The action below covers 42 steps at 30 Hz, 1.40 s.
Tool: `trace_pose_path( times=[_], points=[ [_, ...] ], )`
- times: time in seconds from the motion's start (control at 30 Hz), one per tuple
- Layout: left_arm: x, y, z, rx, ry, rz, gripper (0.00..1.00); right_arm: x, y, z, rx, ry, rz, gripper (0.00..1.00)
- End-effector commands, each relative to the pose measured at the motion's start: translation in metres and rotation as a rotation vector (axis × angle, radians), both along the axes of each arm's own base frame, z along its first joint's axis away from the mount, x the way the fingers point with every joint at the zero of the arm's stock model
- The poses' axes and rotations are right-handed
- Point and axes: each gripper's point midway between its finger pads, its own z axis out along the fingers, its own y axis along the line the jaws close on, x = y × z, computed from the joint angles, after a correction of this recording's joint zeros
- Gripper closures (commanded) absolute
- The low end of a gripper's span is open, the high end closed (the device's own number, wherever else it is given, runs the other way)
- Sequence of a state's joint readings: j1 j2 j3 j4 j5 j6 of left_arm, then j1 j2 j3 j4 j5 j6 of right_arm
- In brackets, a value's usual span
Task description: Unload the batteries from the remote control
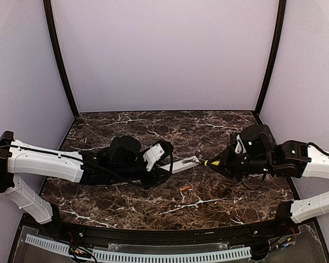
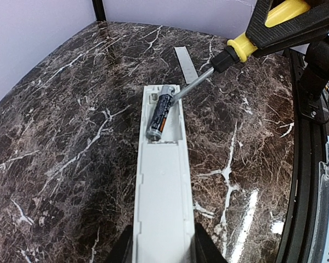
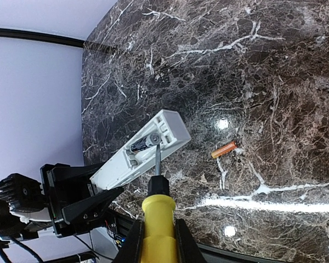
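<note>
My left gripper (image 2: 163, 253) is shut on the near end of the white remote control (image 2: 163, 192) and holds it back side up above the table. One battery (image 2: 160, 112), dark with an orange stripe, sits tilted in the open bay at the far end. My right gripper (image 3: 158, 244) is shut on a yellow-handled screwdriver (image 3: 158, 216), whose metal tip touches that battery's end (image 3: 151, 141). A second, orange battery (image 3: 223, 149) lies loose on the marble, also in the top view (image 1: 185, 188). From above, the left gripper (image 1: 169, 164) and right gripper (image 1: 222, 163) face each other.
The flat white cover strip (image 2: 185, 64) lies on the marble beyond the remote's far end. The table's black front rail (image 2: 310, 164) runs along the right of the left wrist view. Purple walls close in the back and sides.
</note>
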<state>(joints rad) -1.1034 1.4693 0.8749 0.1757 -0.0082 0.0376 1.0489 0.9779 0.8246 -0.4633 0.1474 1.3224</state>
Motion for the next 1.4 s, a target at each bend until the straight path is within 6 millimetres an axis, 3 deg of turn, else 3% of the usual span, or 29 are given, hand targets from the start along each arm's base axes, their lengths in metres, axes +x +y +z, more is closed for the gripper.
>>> trace_pose_path(
  times=[0.0,0.3,0.63,1.37],
  points=[
    [-0.001,-0.011,0.024,-0.162,0.027,0.031,1.00,-0.011,-0.010,-0.033,-0.068,0.077,0.014,1.00],
    [-0.010,-0.008,-0.004,-0.134,0.077,0.061,1.00,-0.017,-0.001,-0.046,-0.056,0.102,0.066,1.00],
    [-0.011,-0.013,-0.012,-0.130,0.096,0.068,1.00,-0.026,0.015,-0.051,-0.024,0.107,0.129,1.00],
    [-0.028,-0.020,-0.037,-0.138,0.221,0.051,1.00,-0.026,0.009,-0.071,-0.082,0.123,0.113,1.00]
  ],
)
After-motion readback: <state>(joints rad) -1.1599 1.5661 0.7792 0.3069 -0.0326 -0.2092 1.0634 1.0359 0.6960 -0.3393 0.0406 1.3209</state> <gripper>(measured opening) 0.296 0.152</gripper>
